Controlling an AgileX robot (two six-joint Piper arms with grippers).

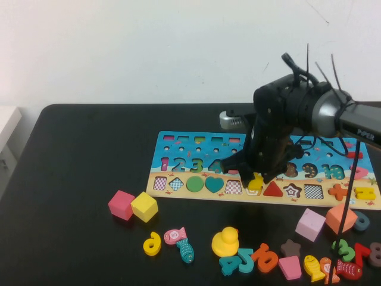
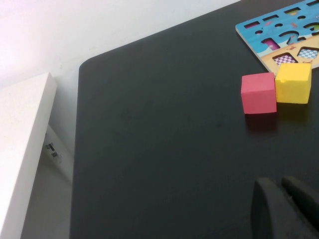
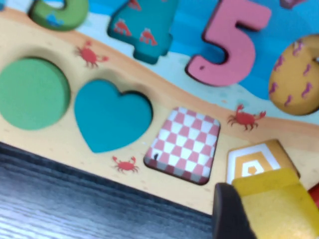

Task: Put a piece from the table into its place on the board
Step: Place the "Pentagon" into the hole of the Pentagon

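The long board (image 1: 159,149) lies across the middle of the black table (image 1: 77,155), with a row of shape slots along its sandy lower strip. My right gripper (image 1: 257,180) reaches down over that row and is shut on the small yellow piece (image 1: 256,184). In the right wrist view the piece (image 3: 279,204) is tilted, with one dark finger (image 3: 229,214) against its side, and it partly covers the pentagon slot (image 3: 251,162) with orange and white rings. My left gripper (image 2: 281,199) hovers well above bare table, left of the board, fingers together and holding nothing.
A pink cube (image 1: 121,204) and a yellow cube (image 1: 144,207) sit by the board's front left corner. A yellow duck (image 1: 226,241), numbers, fish, a pink block (image 1: 310,224) and an orange block (image 1: 341,218) line the front. A white shelf (image 2: 25,149) stands beyond the table's left edge.
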